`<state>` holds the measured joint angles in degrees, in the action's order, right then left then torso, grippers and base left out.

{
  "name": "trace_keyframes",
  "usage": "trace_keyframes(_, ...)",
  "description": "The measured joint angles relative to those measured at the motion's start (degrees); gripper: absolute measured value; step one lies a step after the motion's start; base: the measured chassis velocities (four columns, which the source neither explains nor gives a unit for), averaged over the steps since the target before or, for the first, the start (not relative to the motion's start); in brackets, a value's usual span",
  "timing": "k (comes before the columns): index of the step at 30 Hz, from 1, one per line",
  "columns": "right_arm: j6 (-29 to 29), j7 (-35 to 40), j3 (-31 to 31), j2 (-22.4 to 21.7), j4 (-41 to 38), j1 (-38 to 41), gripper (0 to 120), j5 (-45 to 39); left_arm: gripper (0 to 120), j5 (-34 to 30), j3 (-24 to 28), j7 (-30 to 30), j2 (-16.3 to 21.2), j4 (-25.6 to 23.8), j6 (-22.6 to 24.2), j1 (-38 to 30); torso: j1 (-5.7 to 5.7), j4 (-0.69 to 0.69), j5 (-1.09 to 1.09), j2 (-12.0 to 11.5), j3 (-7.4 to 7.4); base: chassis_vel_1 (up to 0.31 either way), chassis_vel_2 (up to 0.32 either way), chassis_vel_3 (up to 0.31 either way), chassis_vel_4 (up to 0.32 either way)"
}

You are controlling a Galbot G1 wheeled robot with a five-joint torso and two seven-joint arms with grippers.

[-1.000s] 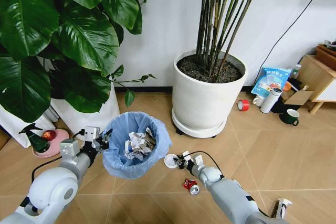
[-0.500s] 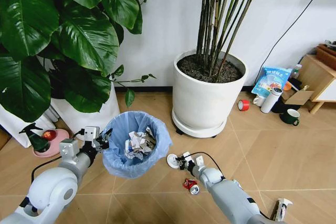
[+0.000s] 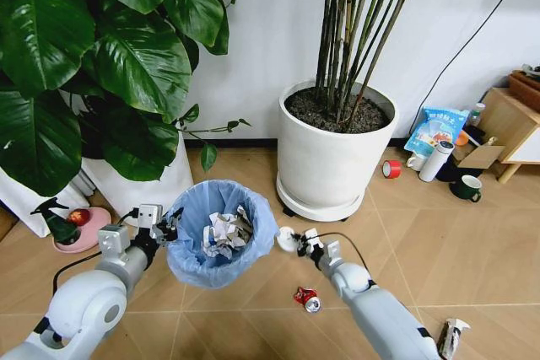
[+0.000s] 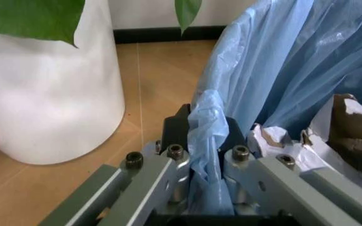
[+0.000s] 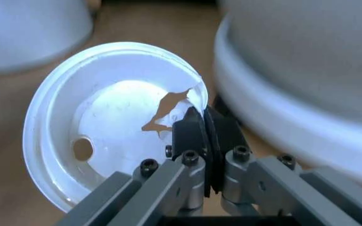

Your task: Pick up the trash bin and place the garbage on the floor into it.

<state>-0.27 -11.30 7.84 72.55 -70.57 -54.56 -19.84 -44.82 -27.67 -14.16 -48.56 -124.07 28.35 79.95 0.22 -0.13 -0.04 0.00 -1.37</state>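
The trash bin, lined with a crinkly light-blue bag, hangs above the floor with crumpled white paper inside. My left gripper is shut on its near rim; the left wrist view shows the blue bag pinched between the fingers. My right gripper is shut on the edge of a white round lid, held just right of the bin. In the right wrist view the lid has a torn edge and a small hole. A crushed red can lies on the floor below my right arm.
A big white pot with bamboo stands behind the lid. A leafy plant in a white pot is at the left, a pink dish beside it. A bottle, a mug, tape and a wrapper lie at the right.
My right gripper has lifted the white lid off the floor and carried it up and slightly away, toward the big white pot. The left gripper and bin have barely moved.
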Motion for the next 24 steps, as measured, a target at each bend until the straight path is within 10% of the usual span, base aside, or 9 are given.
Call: trace_keyframes(24, -4.94, 7.47, 6.8, -19.73, -46.12, -8.75, 0, -10.85, 2, -3.27, 10.7, 3.67, 1.5, 6.01, 0.79, -10.9, -0.01, 0.0, 0.01, 0.0, 0.0, 0.0, 0.0, 0.0, 0.0)
